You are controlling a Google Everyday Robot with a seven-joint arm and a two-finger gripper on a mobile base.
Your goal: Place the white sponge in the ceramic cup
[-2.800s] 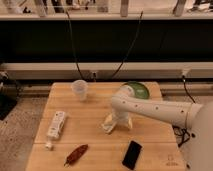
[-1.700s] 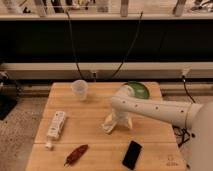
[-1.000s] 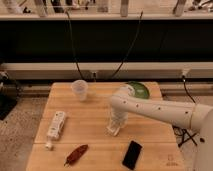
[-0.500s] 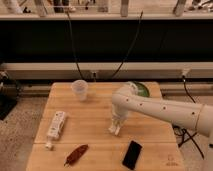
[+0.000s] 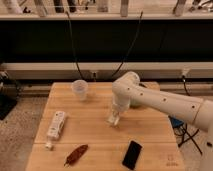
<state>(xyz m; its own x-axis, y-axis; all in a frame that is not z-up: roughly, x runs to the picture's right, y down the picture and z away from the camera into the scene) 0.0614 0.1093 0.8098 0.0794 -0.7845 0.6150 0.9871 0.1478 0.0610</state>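
My gripper (image 5: 114, 119) hangs from the white arm over the middle of the wooden table (image 5: 95, 135), pointing down. It appears shut on the white sponge (image 5: 113, 120), a small cream chunk at its tip, held just above the tabletop. The ceramic cup (image 5: 80, 89), pale and handleless, stands upright at the back left of the table. It is to the left of the gripper and farther back, apart from it.
A long white remote-shaped device (image 5: 55, 125) lies at the left, with a small white piece (image 5: 48, 146) at its near end. A brown object (image 5: 76, 154) and a black phone (image 5: 132, 154) lie near the front edge. The green bowl is mostly hidden behind my arm.
The gripper stayed still low over the table at first. It has since risen a little and shifted left and back toward the cup, with the cream chunk at its tip.
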